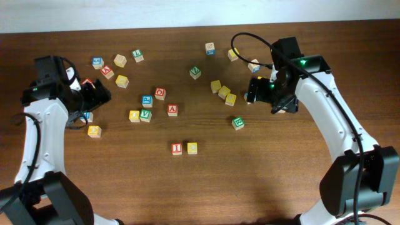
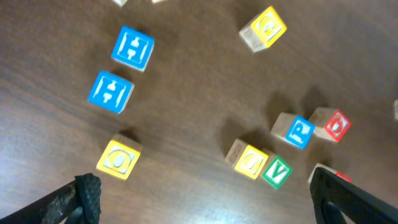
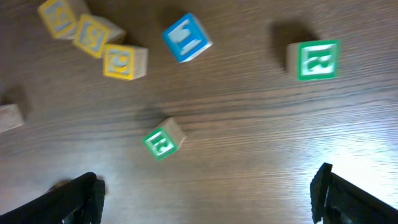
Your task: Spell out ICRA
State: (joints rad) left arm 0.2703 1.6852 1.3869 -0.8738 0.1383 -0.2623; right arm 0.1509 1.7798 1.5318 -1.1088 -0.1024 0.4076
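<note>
Fingers of the left gripper (image 1: 95, 94) stand wide apart at the left of the overhead frame, holding nothing. Red "I" cube (image 1: 177, 148) and a yellow cube (image 1: 192, 147) sit just beside each other at lower centre. Green "R" cube (image 3: 314, 60) lies upper right in the right wrist view; the right gripper (image 1: 253, 90) is also spread.

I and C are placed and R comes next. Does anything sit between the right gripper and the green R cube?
Nothing visible does. In the right wrist view only bare table separates the open right gripper from the green R cube. Another green cube lies clear of that line.
</note>
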